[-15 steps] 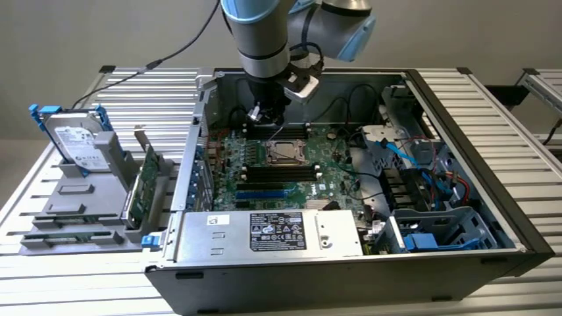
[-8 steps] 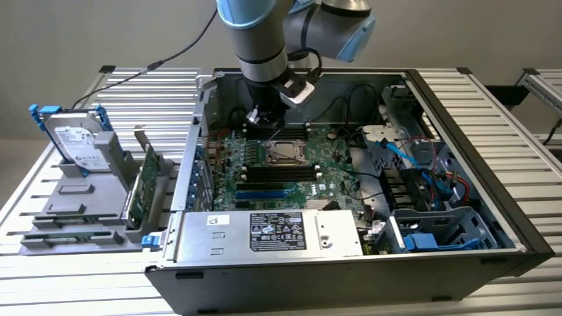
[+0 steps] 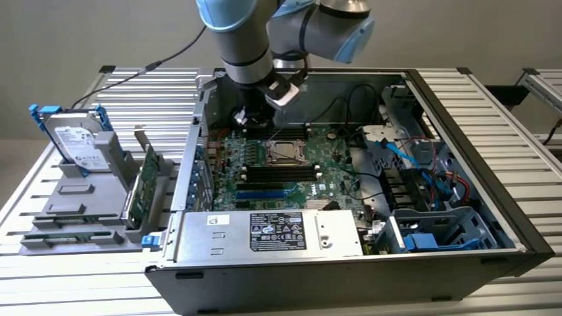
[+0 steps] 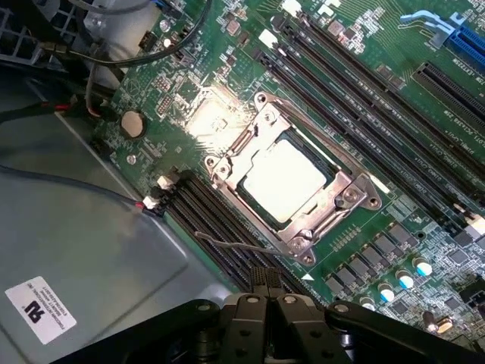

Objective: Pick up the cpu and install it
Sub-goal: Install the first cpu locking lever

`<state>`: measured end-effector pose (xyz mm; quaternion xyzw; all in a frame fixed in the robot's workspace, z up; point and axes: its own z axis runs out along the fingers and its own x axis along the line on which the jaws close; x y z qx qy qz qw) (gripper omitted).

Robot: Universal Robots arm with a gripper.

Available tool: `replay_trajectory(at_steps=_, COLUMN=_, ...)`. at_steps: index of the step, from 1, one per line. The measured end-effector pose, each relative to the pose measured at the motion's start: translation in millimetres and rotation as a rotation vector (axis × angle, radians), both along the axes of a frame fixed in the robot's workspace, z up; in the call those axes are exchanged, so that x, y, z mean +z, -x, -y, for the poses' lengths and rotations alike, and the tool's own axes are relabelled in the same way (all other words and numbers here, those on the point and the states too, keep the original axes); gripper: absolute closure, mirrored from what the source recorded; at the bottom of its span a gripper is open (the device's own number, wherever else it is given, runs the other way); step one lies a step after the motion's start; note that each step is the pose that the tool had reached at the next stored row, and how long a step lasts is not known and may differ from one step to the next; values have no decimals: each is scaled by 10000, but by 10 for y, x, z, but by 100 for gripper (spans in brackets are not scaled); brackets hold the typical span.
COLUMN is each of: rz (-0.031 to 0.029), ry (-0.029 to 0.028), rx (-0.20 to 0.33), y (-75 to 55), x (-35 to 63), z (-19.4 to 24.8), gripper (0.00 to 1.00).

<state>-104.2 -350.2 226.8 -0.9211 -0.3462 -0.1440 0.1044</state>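
The cpu (image 4: 284, 178), a small flat square chip with a pale silver top, lies flat inside the metal socket frame (image 4: 261, 125) near the middle of the green circuit board (image 4: 379, 91). The frame surrounds it on all sides. A thin wire lever (image 4: 227, 244) juts out from one corner of the frame; whether it is latched cannot be told. Long black memory slots (image 4: 356, 68) run along both sides of the socket. In the exterior view the cpu (image 3: 285, 153) sits in the upper middle of the board, inside an open computer case (image 3: 474, 131) lying on its side on a slatted metal tabletop (image 3: 88, 289). The claw (image 4: 267, 292) is closed, with its fingers together and nothing between them. It hangs above the board near the socket, apart from the chip. In the exterior view the claw (image 3: 249, 118) is toward the far wall of the case. Judging from this, the chip has been picked up and set into its socket, so the placing looks done; clamping may remain. On the exterior view's left, outside the case, a hard drive (image 3: 77, 141) and a green card (image 3: 141, 184) stand in a grey holder.
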Motion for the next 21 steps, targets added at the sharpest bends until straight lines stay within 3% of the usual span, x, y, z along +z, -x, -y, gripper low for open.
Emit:
replay_trajectory(at_steps=6, rz=-1, ry=113, rx=-261, y=83, x=-109, z=-24, gripper=89)
replay_trajectory(at_steps=10, rz=0, ry=95, rx=-318, y=116, x=-179, z=-24, gripper=89)
replay_trajectory(at_steps=12, rz=16, ry=33, rx=-319, y=117, x=-203, z=-23, gripper=89)
replay_trajectory(at_steps=17, rz=43, ry=-323, rx=-336, y=93, x=-214, z=-4, gripper=89)
replay_trajectory(at_steps=21, rz=43, ry=-389, rx=-434, y=89, x=-220, z=27, gripper=89)
